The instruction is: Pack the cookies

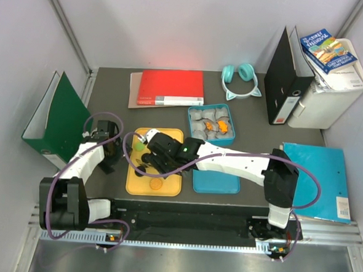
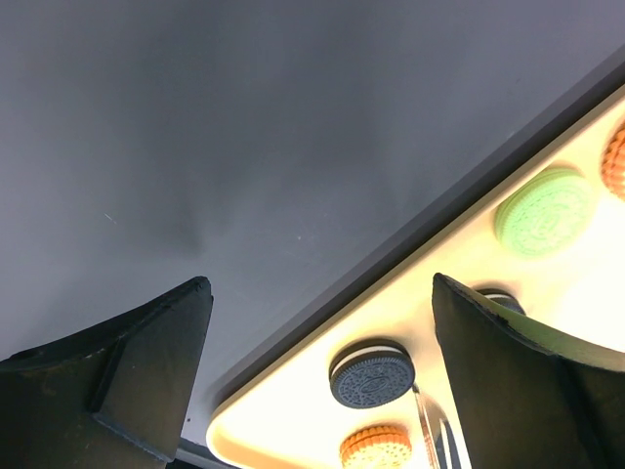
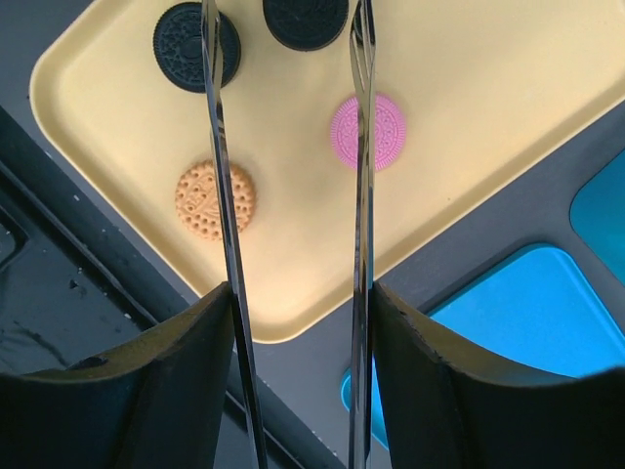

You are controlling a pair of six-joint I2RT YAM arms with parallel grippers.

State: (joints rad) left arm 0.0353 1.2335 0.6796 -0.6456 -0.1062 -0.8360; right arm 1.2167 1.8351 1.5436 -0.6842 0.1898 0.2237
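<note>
**Bench** [image 1: 110,90]: dark top, walled on three sides.

**Tray** [image 1: 169,188]: yellow, at the near edge between the two arms. It carries the loose cookies.
- Right wrist view: two black cookies [image 3: 195,46], a pink cookie [image 3: 367,132] and a tan cookie [image 3: 215,199], all lying flat and apart.
- Left wrist view: a green cookie [image 2: 544,210] and an orange cookie [image 2: 375,446], with another black one between them.

**Box** [image 1: 189,121]: teal, open, behind the tray's right corner. It is lined with paper cups [image 1: 198,115]. The packed cookies [image 1: 210,125], orange, sit among the middle cups.

**Lid** [image 1: 219,181]: blue, flat on the bench just right of the tray, in front of the box.

**Right pincer** [image 3: 301,303]: reaches over the tray, part-closed on the tongs [image 3: 221,147].
- The two thin metal arms of the tongs stand apart.
- One arm crosses a black cookie and the other crosses the pink one.
- The tips run out of frame.

**Left pincer** [image 2: 320,283]: low at the tray's left edge, jaws spread wide. One finger is over bare bench and the other over the tray rim.

**Surrounds**:
- red book [image 1: 171,88] at the back
- headphones [image 1: 239,80] beside the red book
- black binder [image 1: 283,87] at back right
- green binder [image 1: 59,119] at left
- blue folder [image 1: 320,178] at right
</note>
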